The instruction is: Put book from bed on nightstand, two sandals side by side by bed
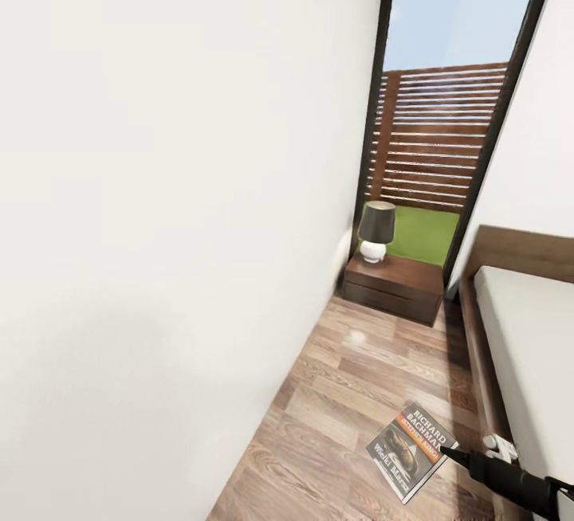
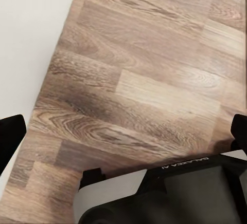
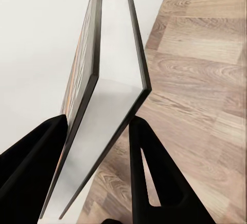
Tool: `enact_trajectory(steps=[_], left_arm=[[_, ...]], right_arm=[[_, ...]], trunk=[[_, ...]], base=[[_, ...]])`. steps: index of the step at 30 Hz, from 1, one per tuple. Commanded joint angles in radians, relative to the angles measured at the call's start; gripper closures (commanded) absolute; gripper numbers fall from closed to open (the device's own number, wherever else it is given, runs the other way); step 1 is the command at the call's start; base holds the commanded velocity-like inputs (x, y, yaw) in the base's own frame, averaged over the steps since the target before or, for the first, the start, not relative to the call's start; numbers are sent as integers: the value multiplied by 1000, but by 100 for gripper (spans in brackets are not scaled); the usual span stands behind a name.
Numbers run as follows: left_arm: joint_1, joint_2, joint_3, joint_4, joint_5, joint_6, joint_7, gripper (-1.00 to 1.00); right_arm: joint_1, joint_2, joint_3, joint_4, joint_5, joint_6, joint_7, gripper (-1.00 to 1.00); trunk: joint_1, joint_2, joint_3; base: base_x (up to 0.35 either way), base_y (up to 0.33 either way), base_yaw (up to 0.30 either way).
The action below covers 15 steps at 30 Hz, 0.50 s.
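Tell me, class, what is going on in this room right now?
The robot's right hand is shut on the book, carrying it above the wood floor in the gap between the white wall and the bed. Ahead, by the tall window, stands a nightstand with a lamp on top. The book is not yet on it. The left hand hangs open over bare floor.

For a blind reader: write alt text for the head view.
The right gripper holds a paperback book above a wood floor, beside the bed. Ahead, a dark nightstand bearing a lamp stands under a tall window.
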Motion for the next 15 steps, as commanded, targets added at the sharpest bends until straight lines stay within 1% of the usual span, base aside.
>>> enact_trajectory(steps=[1, 4, 9, 15], left_arm=[[-1, 0, -4, 1, -7, -5, 1, -100], [-1, 0, -4, 1, -7, -5, 1, -100], [-1, 0, -4, 1, -7, -5, 1, -100], [-1, 0, -4, 1, -7, -5, 1, -100]], right_arm=[[-2, 0, 1, 3, -11, 10, 5, 100], [-2, 0, 1, 3, -11, 10, 5, 100], [-2, 0, 1, 3, -11, 10, 5, 100], [-2, 0, 1, 3, -11, 10, 5, 100]], trunk=[[1, -2, -2], [1, -2, -2], [1, -2, -2], [1, -2, -2]], base=[[0, 0, -251], [72, 0, -251], [223, 0, -251], [44, 0, -251]])
